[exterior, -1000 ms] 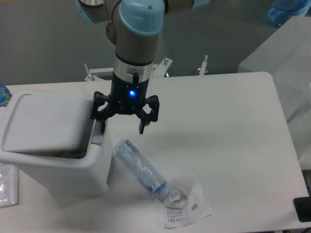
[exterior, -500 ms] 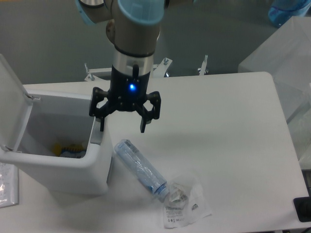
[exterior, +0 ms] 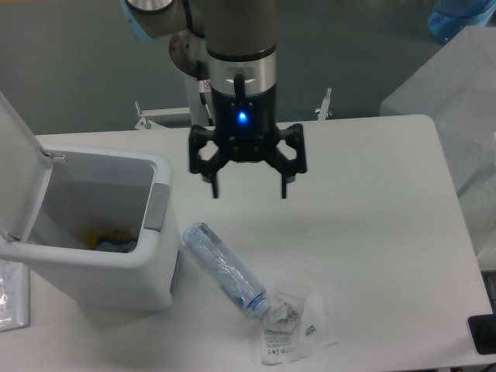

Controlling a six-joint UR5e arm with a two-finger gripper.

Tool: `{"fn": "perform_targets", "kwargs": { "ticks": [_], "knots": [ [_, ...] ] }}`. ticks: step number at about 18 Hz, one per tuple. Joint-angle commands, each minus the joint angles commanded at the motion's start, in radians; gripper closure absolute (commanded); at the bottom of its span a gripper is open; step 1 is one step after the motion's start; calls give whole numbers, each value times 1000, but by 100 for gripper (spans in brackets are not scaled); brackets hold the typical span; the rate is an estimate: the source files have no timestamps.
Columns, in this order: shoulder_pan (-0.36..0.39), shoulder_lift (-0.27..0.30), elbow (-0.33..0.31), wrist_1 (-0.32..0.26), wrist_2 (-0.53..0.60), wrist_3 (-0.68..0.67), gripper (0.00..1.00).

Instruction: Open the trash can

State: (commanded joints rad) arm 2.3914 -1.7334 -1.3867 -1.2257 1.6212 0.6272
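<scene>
- One job, and we judge it done: the trash can (exterior: 93,256), at the table's (exterior: 372,209) left edge, stands with its lid (exterior: 17,174) swung upright and its inside showing.
- We see the gripper (exterior: 248,190) hanging wide and empty, right of the grey push-button tab (exterior: 157,206).
- Nothing seems left to do; a plastic bottle (exterior: 225,269) and a clear wrapper (exterior: 293,322) lie just beside the bin.

Bottle (exterior: 225,269): lying flat on the table (exterior: 372,201).
Plastic bag (exterior: 296,324): crumpled, touching the bottle's end.
</scene>
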Motion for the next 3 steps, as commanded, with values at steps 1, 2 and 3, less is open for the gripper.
{"fn": "perform_targets", "kwargs": {
  "ticks": [1,2,3],
  "knots": [
    [6,-2,0,-2,3,6,0],
    [12,-2,-2,-2,3,6,0],
    [17,-2,-3,0,-4,6,0]
  ]
}}
